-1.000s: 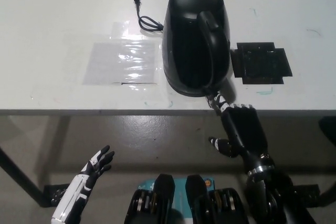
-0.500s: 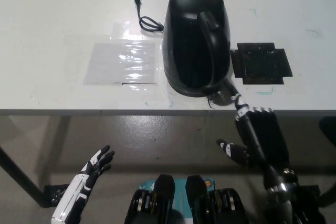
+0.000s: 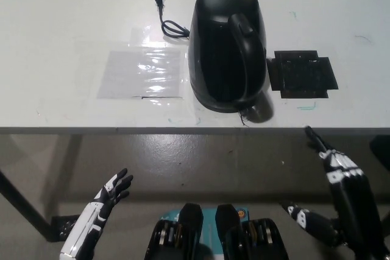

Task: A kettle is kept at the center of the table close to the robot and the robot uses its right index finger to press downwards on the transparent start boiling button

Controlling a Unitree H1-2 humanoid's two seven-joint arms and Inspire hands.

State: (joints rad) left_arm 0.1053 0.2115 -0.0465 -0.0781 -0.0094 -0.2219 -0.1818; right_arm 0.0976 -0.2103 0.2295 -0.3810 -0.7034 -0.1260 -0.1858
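Observation:
A black kettle (image 3: pixel 227 45) stands on the white table (image 3: pixel 61 22), its handle pointing toward the near edge and its lower end just above that edge. The start button at the handle's base is too dark to make out. My black right hand (image 3: pixel 341 175) is in front of the table edge at the lower right, well apart from the kettle, with one finger pointing up and the thumb stuck out to the side. My white left hand (image 3: pixel 109 194) is held at the lower left in front of the table, fingers spread and holding nothing.
A black power cord (image 3: pixel 169 21) lies behind the kettle's left side. A clear plastic sheet (image 3: pixel 141 72) lies left of the kettle, a black square pad (image 3: pixel 303 72) right of it. Table legs (image 3: pixel 24 202) stand at the lower left.
My right hand has pulled back from the kettle's handle base, moving right and up. The left hand and the kettle have stayed put.

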